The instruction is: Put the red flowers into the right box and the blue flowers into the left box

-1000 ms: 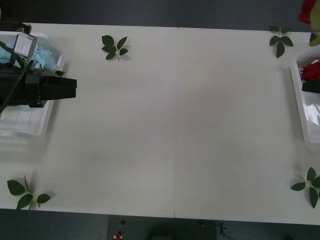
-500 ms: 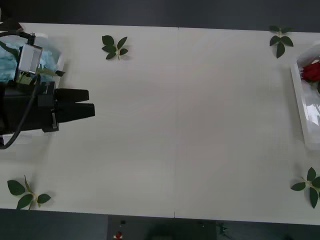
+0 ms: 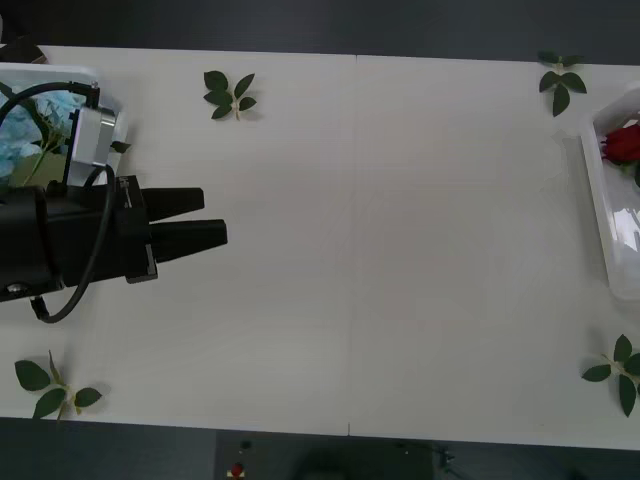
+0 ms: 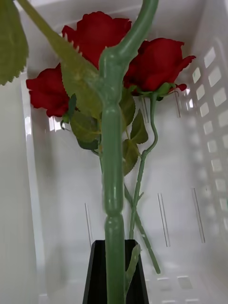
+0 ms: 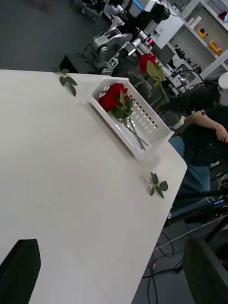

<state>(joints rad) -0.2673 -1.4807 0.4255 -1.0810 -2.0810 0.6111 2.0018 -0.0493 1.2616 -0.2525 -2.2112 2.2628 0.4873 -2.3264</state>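
Right gripper point(image 4: 114, 273) is clamped on a rose stem point(image 4: 112, 190) running straight out from its fingers, bloom end over the right box point(image 4: 209, 118) with three red flowers point(image 4: 97, 31) inside; left gripper point(image 3: 205, 220), spread empty, is off the left box point(image 3: 60, 72).

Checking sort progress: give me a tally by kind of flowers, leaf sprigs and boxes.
red flowers: 4 (3 in the right box, 1 held in the right tool)
leaf sprigs: 4
boxes: 2 (right box, left box)
blue flowers: in the left box, partly hidden by the left arm, cannot count
Total counted: 10
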